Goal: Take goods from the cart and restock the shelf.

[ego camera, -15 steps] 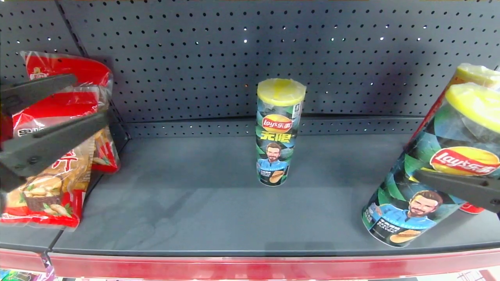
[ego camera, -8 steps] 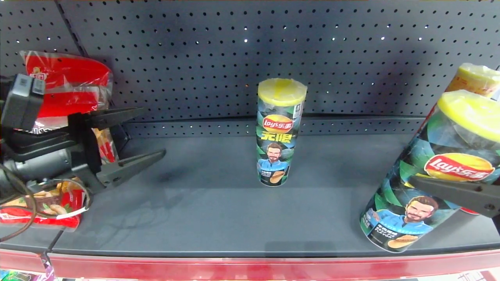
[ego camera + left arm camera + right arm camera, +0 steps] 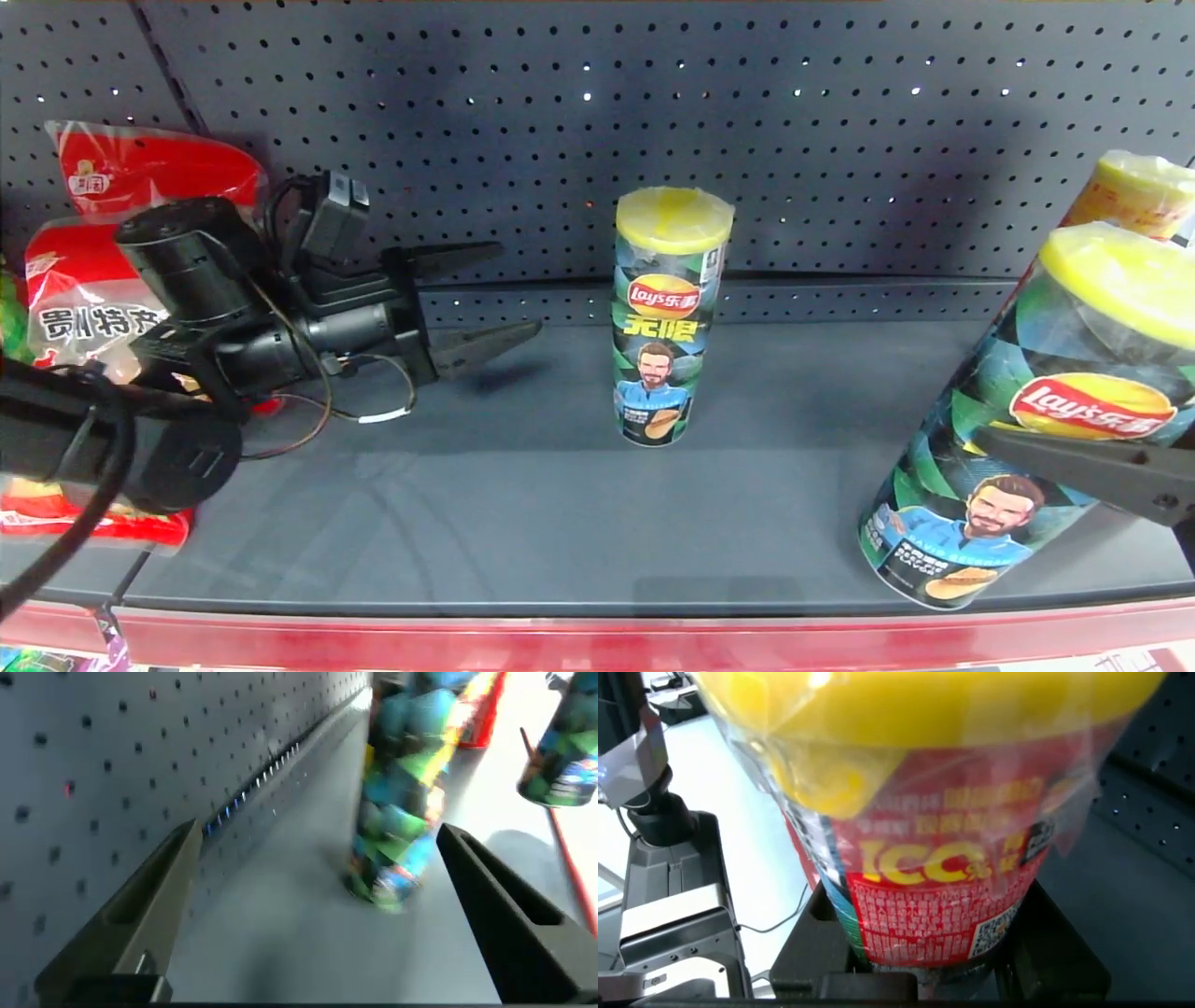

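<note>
A chips can (image 3: 667, 317) with a yellow lid stands upright in the middle of the grey shelf (image 3: 523, 523). My left gripper (image 3: 518, 289) lies low over the shelf just left of that can, open, its tips pointing at it. In the left wrist view the open left gripper (image 3: 320, 831) frames the can (image 3: 402, 812), which stands a little ahead of the tips. At the right, my right gripper (image 3: 1027, 420) is shut on a second, tilted chips can (image 3: 1074, 327) whose base is near the shelf's front edge. The right wrist view shows this can (image 3: 943, 877) close up in my right gripper (image 3: 938, 947).
Red peanut bags (image 3: 84, 299) lean at the shelf's left end, behind my left arm. Another yellow-lidded can (image 3: 1130, 191) stands at the back right. A pegboard wall (image 3: 579, 140) closes the back and a red strip (image 3: 597, 639) runs along the front edge.
My left arm has swung rightward from the peanut bags along the shelf toward the standing can, still open. The held can on the right has sunk slightly.
</note>
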Controlling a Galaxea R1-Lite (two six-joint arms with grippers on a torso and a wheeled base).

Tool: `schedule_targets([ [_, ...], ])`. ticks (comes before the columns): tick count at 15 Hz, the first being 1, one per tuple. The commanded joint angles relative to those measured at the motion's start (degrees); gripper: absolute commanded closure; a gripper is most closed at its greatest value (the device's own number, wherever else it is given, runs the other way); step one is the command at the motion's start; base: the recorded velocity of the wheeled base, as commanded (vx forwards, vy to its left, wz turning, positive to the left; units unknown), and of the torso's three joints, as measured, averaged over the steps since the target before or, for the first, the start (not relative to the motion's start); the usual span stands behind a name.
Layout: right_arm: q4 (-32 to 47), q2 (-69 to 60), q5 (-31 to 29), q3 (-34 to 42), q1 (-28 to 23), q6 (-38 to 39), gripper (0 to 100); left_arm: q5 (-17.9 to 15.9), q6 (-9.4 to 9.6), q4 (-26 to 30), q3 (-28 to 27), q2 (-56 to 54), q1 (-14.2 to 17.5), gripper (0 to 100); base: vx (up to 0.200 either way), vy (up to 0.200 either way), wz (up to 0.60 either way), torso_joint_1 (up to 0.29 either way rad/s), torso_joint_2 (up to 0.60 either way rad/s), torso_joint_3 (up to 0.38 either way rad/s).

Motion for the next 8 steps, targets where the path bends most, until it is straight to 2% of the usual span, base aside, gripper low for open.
schedule_targets([
  [1, 0.01, 0.01, 0.02, 0.43, -0.03, -0.06, 100, 0.05, -3.7, -5.28, -3.9, 7.78, -5.33, 0, 0.0, 0.0, 0.0, 0.0, 0.0, 0.0],
  [2, 0.01, -0.17, 0.02, 0.69, -0.03, -0.06, 100, 0.22, -5.72, -7.3, -5.39, 8.83, -7.35, 0, 0.0, 0.0, 0.0, 0.0, 0.0, 0.0],
  [3, 0.01, -0.34, 0.02, 0.87, -0.03, -0.06, 100, 0.4, -6.51, -8.35, -6.09, 9.19, -8.58, 0, 0.0, 0.0, 0.0, 0.0, 0.0, 0.0],
  [4, 0.01, -0.61, 0.02, 1.57, -0.03, -0.06, 100, 0.75, -7.48, -8.79, -7.24, 9.19, -11.66, 0, 0.0, 0.0, 0.0, 0.0, 0.0, 0.0],
  [6, 0.01, -0.69, 0.02, 1.84, -0.03, -0.15, 100, 1.98, -8.71, -8.79, -8.2, 9.36, -13.85, 0, 0.0, 0.0, 0.0, 0.0, 0.0, 0.0],
  [8, 0.01, -0.69, 0.02, 1.84, 0.14, -0.23, 100, 2.6, -8.8, -8.79, -8.55, 10.5, -14.38, 0, 0.0, 0.0, 0.0, 0.0, 0.0, 0.0],
])
